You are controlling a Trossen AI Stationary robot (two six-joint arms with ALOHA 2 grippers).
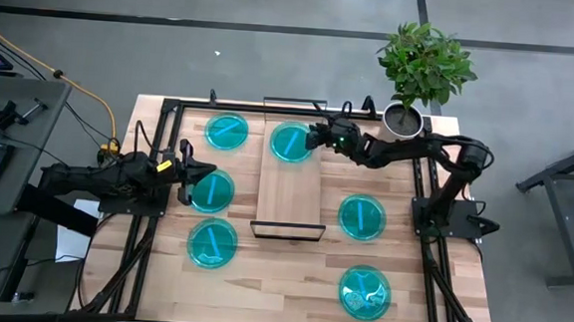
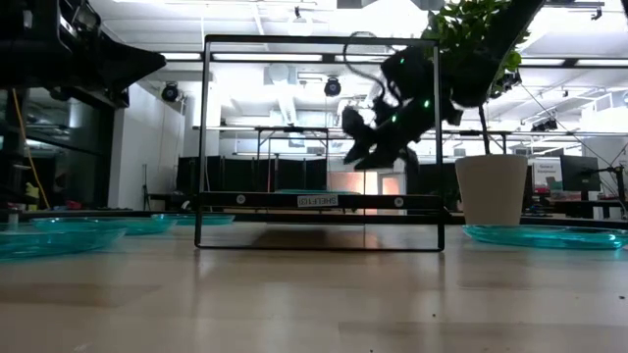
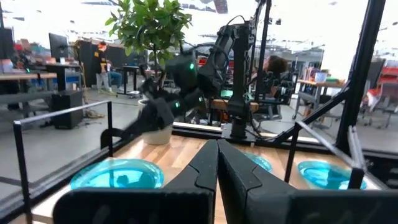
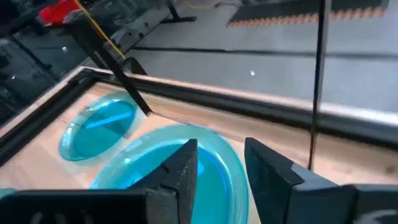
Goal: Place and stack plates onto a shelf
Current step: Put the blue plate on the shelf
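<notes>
Plates are lying in six places as we look down on the table: one [image 1: 291, 141] is resting on the far end of the shelf [image 1: 290, 196], one [image 1: 227, 131] is sitting just beside that end on the tabletop [image 1: 280, 280], two more [image 1: 212, 190] [image 1: 212, 243] are lying along the shelf's left side, and two [image 1: 361, 217] [image 1: 364, 292] are lying to its right. We are seeing the right gripper [image 1: 315, 138] hovering at the edge of the shelf's plate, its fingers [image 4: 180, 171] standing apart with nothing between them. The left gripper [image 1: 189, 171] is waiting at the middle-left plate's rim, its fingers [image 3: 205, 165] pressed together and empty. A potted plant [image 1: 423, 64] is standing at the far right corner.
</notes>
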